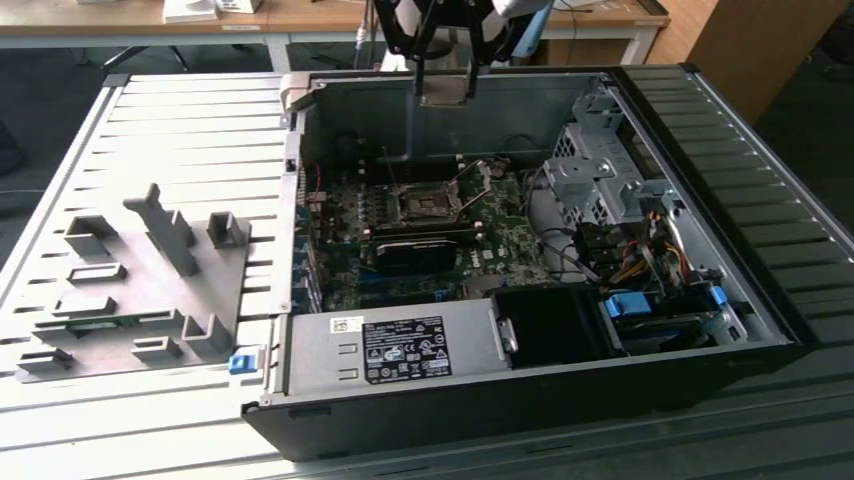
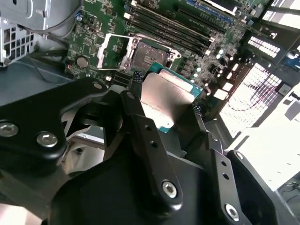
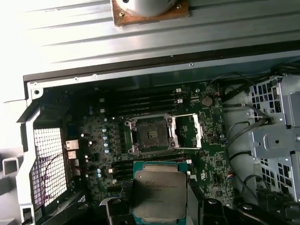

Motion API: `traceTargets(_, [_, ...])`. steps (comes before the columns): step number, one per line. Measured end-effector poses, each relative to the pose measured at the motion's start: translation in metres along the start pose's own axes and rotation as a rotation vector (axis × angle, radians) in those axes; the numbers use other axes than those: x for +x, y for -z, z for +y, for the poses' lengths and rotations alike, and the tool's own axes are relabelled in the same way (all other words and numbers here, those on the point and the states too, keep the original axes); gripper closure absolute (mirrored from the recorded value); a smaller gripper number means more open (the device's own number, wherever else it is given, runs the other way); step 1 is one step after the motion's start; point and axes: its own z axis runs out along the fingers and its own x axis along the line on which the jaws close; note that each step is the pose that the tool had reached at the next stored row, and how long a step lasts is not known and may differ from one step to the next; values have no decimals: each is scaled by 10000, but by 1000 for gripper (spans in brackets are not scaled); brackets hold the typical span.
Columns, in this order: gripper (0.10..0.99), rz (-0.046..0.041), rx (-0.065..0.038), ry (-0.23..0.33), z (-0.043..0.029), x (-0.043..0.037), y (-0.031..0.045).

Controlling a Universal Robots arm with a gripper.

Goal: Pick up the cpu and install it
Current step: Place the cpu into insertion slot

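- Second wrist view: the gripper [image 2: 166, 93] pinches the cpu [image 2: 174, 90] by two opposite edges, its metal top showing.
- Exterior view: the gripper hangs over the open computer case [image 1: 534, 400], near its 12 o'clock edge.
- The open socket [image 1: 427, 205] on the motherboard [image 1: 494, 230] lies at 6 o'clock from the gripper, apart from the cpu.

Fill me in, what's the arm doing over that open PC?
The arm's claw is shut on the cpu, gripping it by two opposite edges and holding it in the air over the open computer case. On the motherboard below, the socket is empty, with its frame flipped open beside it. The cpu is not yet seated.
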Motion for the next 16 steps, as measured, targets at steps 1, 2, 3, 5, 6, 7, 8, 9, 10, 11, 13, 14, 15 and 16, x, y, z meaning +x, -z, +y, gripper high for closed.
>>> traceTargets(1, [545,-4,-1,-94,0,0,0])
traceTargets(2, [545,-8,-3,-175,0,0,0])
traceTargets(3, [545,-12,-4,-253,0,0,0])
traceTargets(5, [545,-20,-8,-414,0,0,-1])
traceTargets(6, [545,-24,-8,-492,0,0,-1])
traceTargets(7, [545,-28,-10,-570,0,0,-1])
traceTargets(8, [545,-32,-11,-647,0,0,-1])
traceTargets(9, [545,-35,-13,-726,0,0,-1])
traceTargets(10, [545,-39,-14,-798,0,0,-1])
traceTargets(11, [545,-42,-15,-870,0,0,-1])
traceTargets(13, [545,-50,-18,-1015,0,0,-1])
traceTargets(14, [545,-53,-19,-1086,0,0,-1])
traceTargets(15, [545,-56,-20,-1156,0,0,-1])
traceTargets(16, [545,-60,-21,-1226,0,0,-2])
